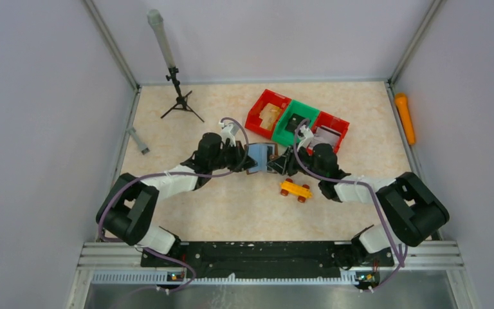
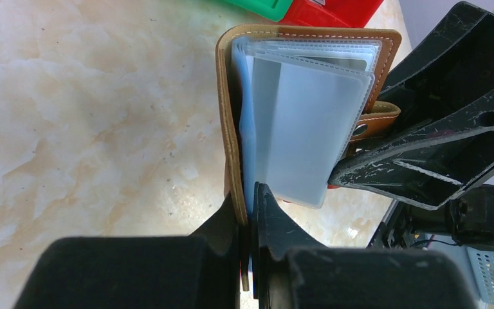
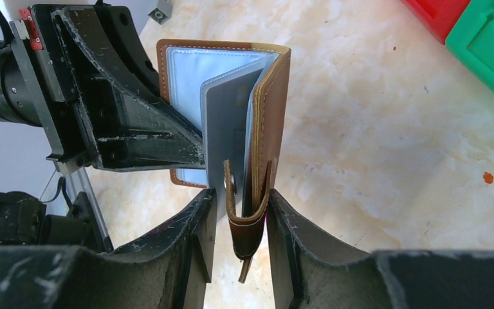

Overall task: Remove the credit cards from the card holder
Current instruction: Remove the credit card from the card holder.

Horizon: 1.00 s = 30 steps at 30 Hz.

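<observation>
Gripping from one side, the left arm holds the card holder (image 1: 262,158) up over the middle of the marbled table (image 1: 231,212), and it hangs open like a book. The left gripper (image 2: 251,209) is pinched tight on the bottom edge of one brown cover, its fingers squeezing the leather together with the blue lining just inside it. Over on the other side, the right gripper (image 3: 241,206) is part open around the opposite cover, with the brown snap strap (image 3: 244,225) loose between its fingers and dangling below them. Between the covers the frosted plastic sleeves (image 2: 309,122) fan out, greyish-blue and pale; what sits inside them is too cloudy to make out. On the table just in front of the right arm, an orange toy car (image 1: 295,189) sits on its wheels. Behind the wallet, near the back wall, there's a row of bins: red (image 1: 257,119), green (image 1: 284,132), red (image 1: 338,122)
</observation>
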Each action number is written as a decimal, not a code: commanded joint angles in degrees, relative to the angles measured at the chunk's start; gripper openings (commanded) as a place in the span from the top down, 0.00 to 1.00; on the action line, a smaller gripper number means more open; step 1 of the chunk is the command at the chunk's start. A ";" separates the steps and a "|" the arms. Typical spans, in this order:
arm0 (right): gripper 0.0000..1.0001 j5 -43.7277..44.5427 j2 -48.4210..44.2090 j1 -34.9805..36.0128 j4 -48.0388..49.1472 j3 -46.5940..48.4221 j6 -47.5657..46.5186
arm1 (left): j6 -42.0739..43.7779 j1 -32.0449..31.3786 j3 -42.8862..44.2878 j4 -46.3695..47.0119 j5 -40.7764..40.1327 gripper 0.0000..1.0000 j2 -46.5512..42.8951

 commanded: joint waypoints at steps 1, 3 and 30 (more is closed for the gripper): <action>0.64 -0.50 0.24 0.64 1.83 2.39 -1.52 | -0.87 -0.34 2.84 5.11 3.93 1.00 0.28; 0.62 -0.86 0.52 0.67 1.81 2.55 -1.52 | -0.87 -0.39 2.84 5.31 4.44 1.00 0.33; 0.69 5.26 0.75 1.17 -5.00 4.54 -2.31 | -0.79 -0.74 1.51 4.30 -0.16 0.67 -2.67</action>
